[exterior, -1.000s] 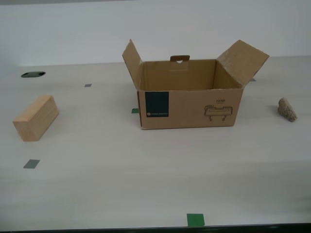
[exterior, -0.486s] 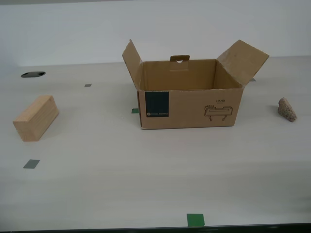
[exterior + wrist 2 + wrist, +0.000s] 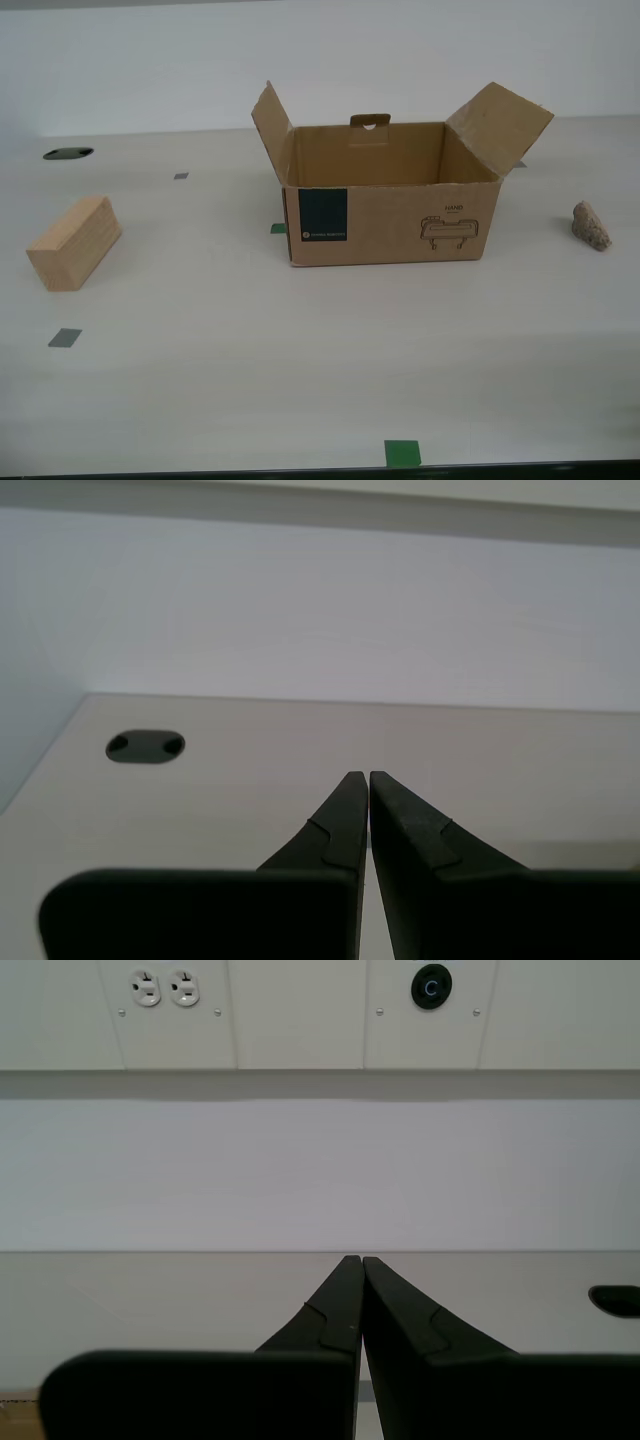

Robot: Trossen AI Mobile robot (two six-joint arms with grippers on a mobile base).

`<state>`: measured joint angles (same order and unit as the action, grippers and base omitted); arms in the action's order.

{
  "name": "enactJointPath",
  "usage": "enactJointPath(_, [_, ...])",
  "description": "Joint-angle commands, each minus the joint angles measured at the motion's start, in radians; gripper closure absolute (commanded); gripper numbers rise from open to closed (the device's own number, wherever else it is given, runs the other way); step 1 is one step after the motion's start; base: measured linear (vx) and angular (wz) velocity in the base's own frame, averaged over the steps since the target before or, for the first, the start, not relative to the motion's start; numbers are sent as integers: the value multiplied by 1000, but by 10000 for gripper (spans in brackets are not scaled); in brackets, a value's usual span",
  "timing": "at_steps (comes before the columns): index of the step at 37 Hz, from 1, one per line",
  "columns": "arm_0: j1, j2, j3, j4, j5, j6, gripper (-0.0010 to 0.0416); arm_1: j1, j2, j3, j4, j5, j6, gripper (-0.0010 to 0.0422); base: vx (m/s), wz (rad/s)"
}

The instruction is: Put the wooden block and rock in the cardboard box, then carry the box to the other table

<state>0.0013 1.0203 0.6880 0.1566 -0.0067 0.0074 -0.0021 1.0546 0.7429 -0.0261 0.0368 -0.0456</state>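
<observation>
Both grippers are closed on nothing: my first gripper (image 3: 361, 1260) has its dark jaws pressed tip to tip above the pale bench, facing a white wall with two power outlets (image 3: 165, 988) and a round black socket (image 3: 431, 986) high up, and my second gripper (image 3: 361, 776) is likewise shut with nothing between its jaws, looking across the bench toward an oval black cable hole (image 3: 146, 747). In the exterior view neither arm shows. The bench (image 3: 300, 350) is a smooth, light beige surface dotted with small green tape squares, backed by a plain white wall. The cardboard box (image 3: 390, 205) stands upright near the middle with its flaps spread open, blue label and line drawing facing the camera. The wooden block (image 3: 74, 242) lies well apart toward the exterior view's left, and the rock (image 3: 591, 225) sits well apart toward the exterior view's right, both resting on the bench outside the box.
</observation>
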Motion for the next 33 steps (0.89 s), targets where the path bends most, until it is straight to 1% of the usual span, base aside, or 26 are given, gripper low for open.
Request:
enactJointPath(1, [0,-1,62,-96,0,10,407,0,0,37,-108,16,-8,413,0,0])
enactJointPath(6, [0,2,159,-273,0,24,407,0,0,98,-286,36,-34,413,0,0])
enactJointPath(12, [0,6,289,-512,0,38,407,0,0,169,-464,51,-34,413,0,0])
enactJointPath(18, [0,6,394,-694,1,50,407,0,10,244,-624,51,-45,413,0,0])
enactJointPath(22, [0,6,447,-796,1,66,407,0,36,288,-730,51,-45,413,0,0])
enactJointPath(25, [0,6,481,-870,1,71,407,-1,65,319,-829,51,-45,413,0,0])
enactJointPath(27, [0,6,505,-924,1,72,407,-1,89,342,-909,63,-43,413,0,0])
enactJointPath(30, [0,6,535,-1003,1,81,407,-1,126,373,-1008,90,-37,413,0,0])
enactJointPath(33, [0,13,566,-1081,1,98,407,-2,153,391,-1056,105,-21,413,0,0])
